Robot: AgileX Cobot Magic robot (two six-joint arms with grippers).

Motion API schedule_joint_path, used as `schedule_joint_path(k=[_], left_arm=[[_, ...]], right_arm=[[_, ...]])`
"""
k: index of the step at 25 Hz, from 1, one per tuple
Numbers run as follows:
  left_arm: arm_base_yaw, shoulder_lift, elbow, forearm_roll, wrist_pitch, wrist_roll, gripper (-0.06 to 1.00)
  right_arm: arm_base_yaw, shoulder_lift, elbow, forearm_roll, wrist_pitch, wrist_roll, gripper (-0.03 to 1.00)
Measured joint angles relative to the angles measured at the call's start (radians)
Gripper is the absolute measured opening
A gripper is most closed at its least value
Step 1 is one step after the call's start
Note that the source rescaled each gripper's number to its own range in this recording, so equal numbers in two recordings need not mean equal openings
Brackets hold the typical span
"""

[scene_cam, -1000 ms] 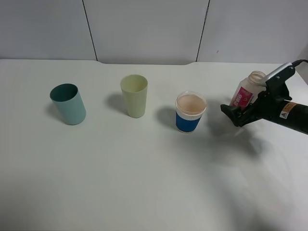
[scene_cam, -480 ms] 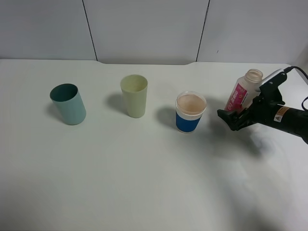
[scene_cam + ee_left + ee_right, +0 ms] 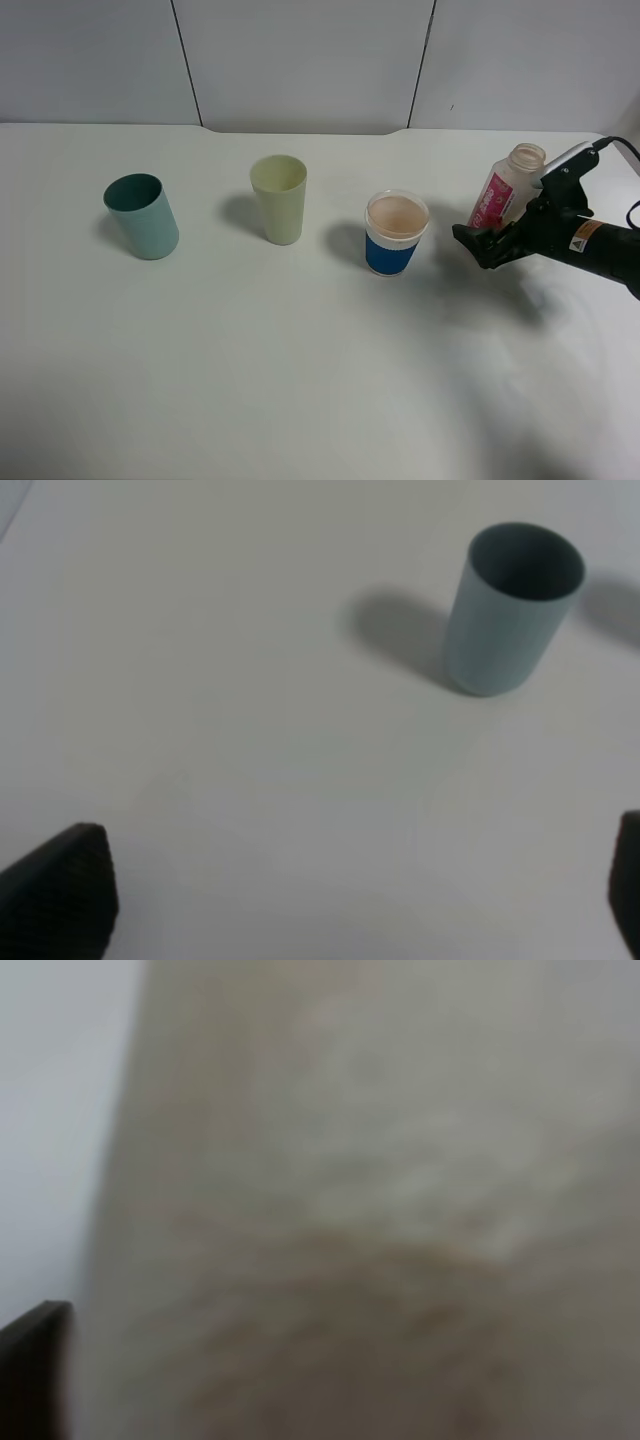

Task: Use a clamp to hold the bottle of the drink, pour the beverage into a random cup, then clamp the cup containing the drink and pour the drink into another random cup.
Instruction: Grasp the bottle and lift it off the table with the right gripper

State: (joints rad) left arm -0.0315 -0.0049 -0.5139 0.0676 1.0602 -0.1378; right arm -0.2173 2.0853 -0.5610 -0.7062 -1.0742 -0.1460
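The bottle point(image 3: 508, 190) is at the right side of the table point(image 3: 300, 390), to the right of the cups, with its lower part hidden behind the right gripper point(image 3: 480, 245). Nearest the high camera in this group, that gripper reaches in from the right edge with its jaws set about the bottle's base. Its own wrist view is filled by a blurred pale surface, so I cannot tell whether the jaws are pinching the bottle or only flanking it, nor whether the base rests on the table. Just to the left stands the cup with the blue sleeve point(image 3: 396, 235), holding pinkish drink. Farther back and left are the pale green cup point(image 3: 279, 200) and the teal cup point(image 3: 142, 217). The left gripper point(image 3: 345, 900) hangs over the table near the teal cup with its jaws spread wide. The bottle's long axis is close to upright, its open mouth up and leaning slightly right, away from the cups. It looks like thin plastic, probably light, easy to squash and smooth at the pink label. The safest hold is likely low to mid body, with moderate squeeze.
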Motion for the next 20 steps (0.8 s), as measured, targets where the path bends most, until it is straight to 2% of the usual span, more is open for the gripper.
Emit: schedule_joint_path(k=[11, 12, 14, 18, 19, 20], left_arm=[[0.000, 0.000, 0.000, 0.000, 0.000, 0.000, 1.00], [0.000, 0.000, 0.000, 0.000, 0.000, 0.000, 1.00], [0.000, 0.000, 0.000, 0.000, 0.000, 0.000, 1.00], [0.000, 0.000, 0.000, 0.000, 0.000, 0.000, 1.00], [0.000, 0.000, 0.000, 0.000, 0.000, 0.000, 1.00], [0.000, 0.000, 0.000, 0.000, 0.000, 0.000, 1.00]], right_arm=[[0.000, 0.000, 0.000, 0.021, -0.023, 0.002, 0.89], [0.000, 0.004, 0.000, 0.032, -0.028, 0.002, 0.79], [0.000, 0.005, 0.000, 0.038, -0.036, 0.002, 0.70], [0.000, 0.009, 0.000, 0.070, -0.045, 0.002, 0.41], [0.000, 0.009, 0.000, 0.075, -0.045, 0.002, 0.35], [0.000, 0.009, 0.000, 0.075, -0.045, 0.002, 0.35]])
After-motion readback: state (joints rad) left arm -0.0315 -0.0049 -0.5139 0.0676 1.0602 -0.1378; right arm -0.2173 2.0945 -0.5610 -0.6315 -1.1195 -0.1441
